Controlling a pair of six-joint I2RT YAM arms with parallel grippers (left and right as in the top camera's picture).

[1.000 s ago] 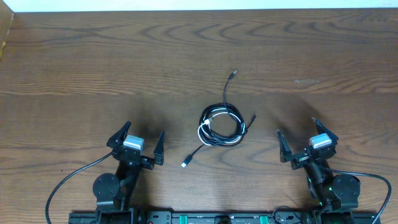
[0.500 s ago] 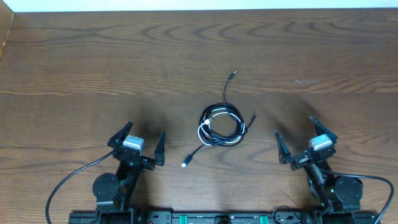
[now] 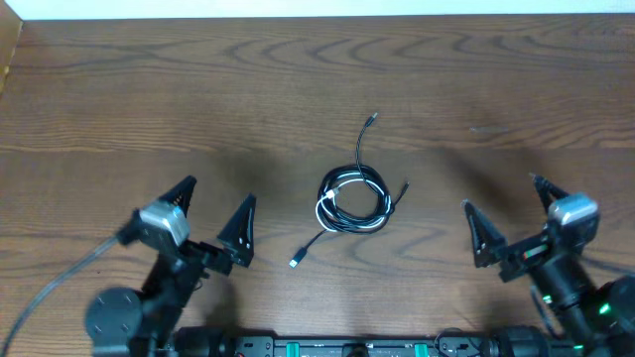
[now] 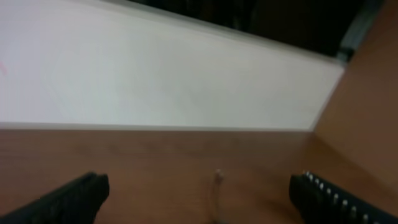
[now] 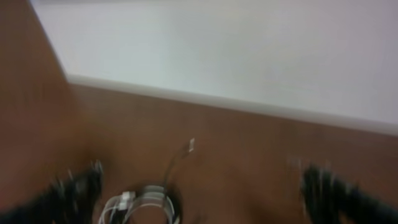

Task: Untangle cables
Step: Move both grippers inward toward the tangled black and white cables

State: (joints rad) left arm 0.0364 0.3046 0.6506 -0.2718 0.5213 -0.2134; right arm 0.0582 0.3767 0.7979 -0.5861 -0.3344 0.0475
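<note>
The cables (image 3: 352, 198) lie in a small coiled tangle of black and white cords at the middle of the wooden table. One black end (image 3: 371, 119) runs toward the far side and one plug end (image 3: 297, 262) lies toward the near side. My left gripper (image 3: 212, 213) is open and empty, to the left of the tangle. My right gripper (image 3: 508, 212) is open and empty, to its right. The right wrist view shows the coil (image 5: 146, 208) low between blurred fingers (image 5: 199, 193). The left wrist view shows one plug end (image 4: 217, 177) between open fingers (image 4: 199, 196).
A white wall (image 4: 155, 81) runs along the table's far edge (image 3: 317, 18). A wooden side panel (image 4: 367, 112) stands at the right of the left wrist view. Thick black arm cords trail by the arm bases (image 3: 79, 268).
Both arms have lifted and swung outward: the left gripper moved left, the right gripper moved right. The cables have not moved.
</note>
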